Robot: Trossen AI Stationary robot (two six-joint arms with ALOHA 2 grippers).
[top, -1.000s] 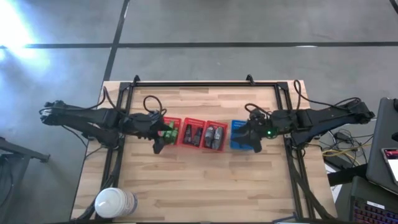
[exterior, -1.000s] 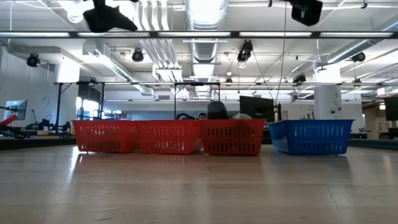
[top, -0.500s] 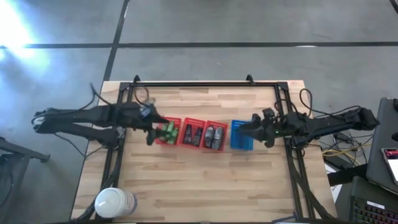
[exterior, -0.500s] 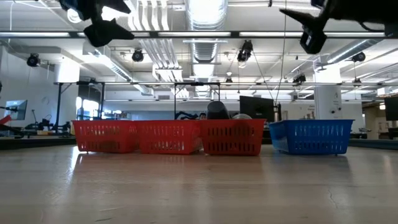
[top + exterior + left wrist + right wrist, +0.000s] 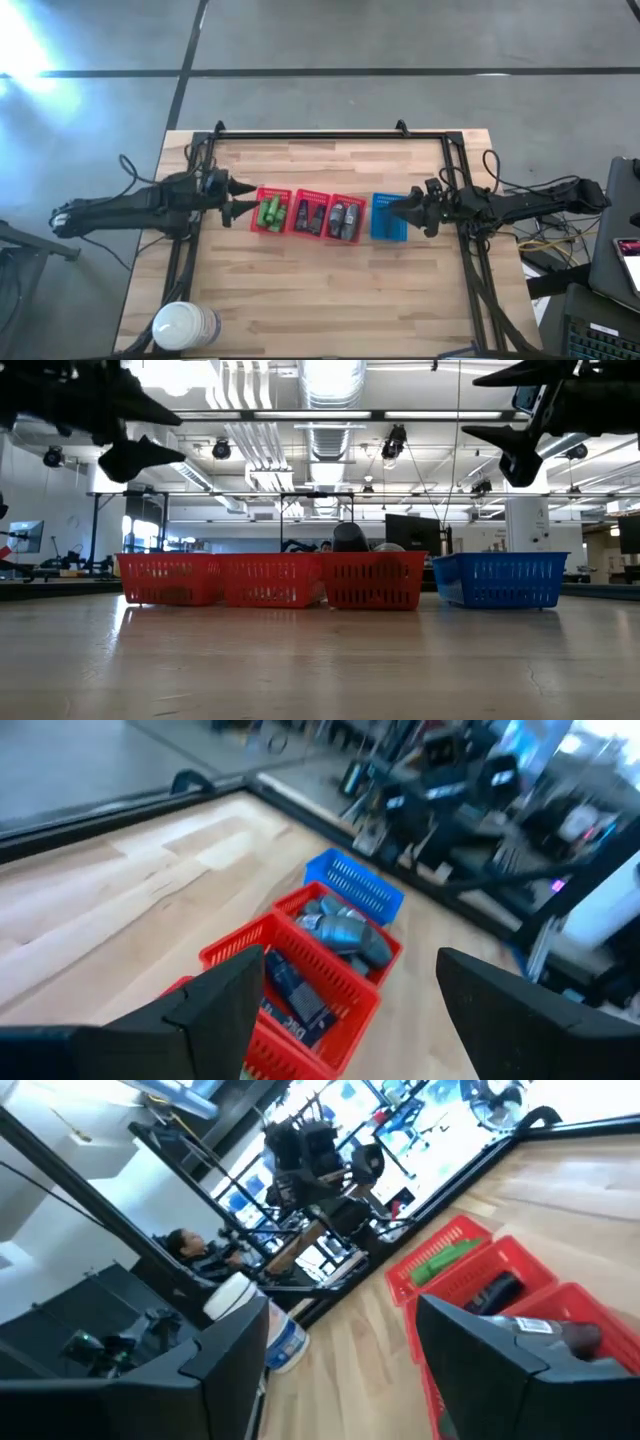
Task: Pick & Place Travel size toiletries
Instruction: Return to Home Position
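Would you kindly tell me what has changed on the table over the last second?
The left gripper drew back leftward off the left red basket; the right gripper eased back rightward over the blue basket. Both are open and empty. The baskets, the toiletries in them and the white tub stayed put.
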